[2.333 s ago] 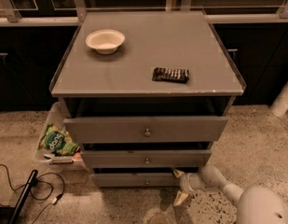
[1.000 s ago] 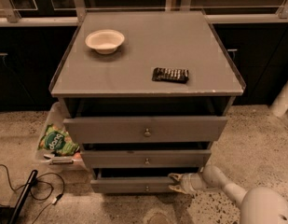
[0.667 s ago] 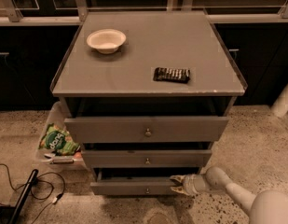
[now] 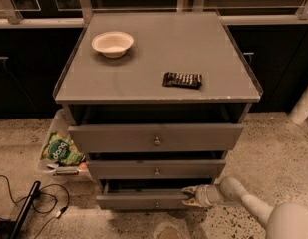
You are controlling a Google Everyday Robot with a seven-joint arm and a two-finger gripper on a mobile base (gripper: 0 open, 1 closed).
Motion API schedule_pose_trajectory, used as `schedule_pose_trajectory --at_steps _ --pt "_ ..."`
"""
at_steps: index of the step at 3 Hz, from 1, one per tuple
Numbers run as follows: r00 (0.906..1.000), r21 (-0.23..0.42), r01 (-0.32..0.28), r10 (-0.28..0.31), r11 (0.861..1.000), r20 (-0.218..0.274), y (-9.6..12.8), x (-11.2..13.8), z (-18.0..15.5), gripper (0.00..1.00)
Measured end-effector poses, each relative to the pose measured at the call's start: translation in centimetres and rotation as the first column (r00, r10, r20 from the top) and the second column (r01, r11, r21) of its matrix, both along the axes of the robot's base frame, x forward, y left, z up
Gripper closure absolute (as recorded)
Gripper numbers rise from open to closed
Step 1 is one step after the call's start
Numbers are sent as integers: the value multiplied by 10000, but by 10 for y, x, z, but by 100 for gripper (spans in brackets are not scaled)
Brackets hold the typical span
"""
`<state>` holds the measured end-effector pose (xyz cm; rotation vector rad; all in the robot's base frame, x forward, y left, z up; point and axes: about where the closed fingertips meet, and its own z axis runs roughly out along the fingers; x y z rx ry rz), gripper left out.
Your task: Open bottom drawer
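The bottom drawer [image 4: 138, 201] is the slimmest grey front, lowest of three, with a small round knob [image 4: 157, 204]. It stands pulled out a little, with a dark gap above its front. My gripper [image 4: 189, 195] comes in from the lower right on a white arm [image 4: 243, 198]. Its tips rest at the right end of the drawer's top edge, hooked at the gap.
The grey cabinet top [image 4: 158, 59] holds a white bowl [image 4: 112, 43] and a dark snack bar [image 4: 182, 79]. The top drawer [image 4: 156, 137] and middle drawer [image 4: 156, 169] sit above. A bin with a green chip bag [image 4: 61, 151] stands left; cables [image 4: 41, 203] lie on the floor.
The gripper has partly closed at the drawer's right top edge. The bottom drawer has slid out toward me a little.
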<state>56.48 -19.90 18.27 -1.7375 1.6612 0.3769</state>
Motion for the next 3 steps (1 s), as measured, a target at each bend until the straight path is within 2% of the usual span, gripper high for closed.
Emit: schedule_pose_trajectory --at_steps 1,2,3 --pt "10000 0 0 0 10000 -1 0 0 0 28" --pt "9989 66 -39 42 10000 -468 0 -8 -23 4" --pt "9966 66 8 -3 10000 -825 -3 -17 -33 0"
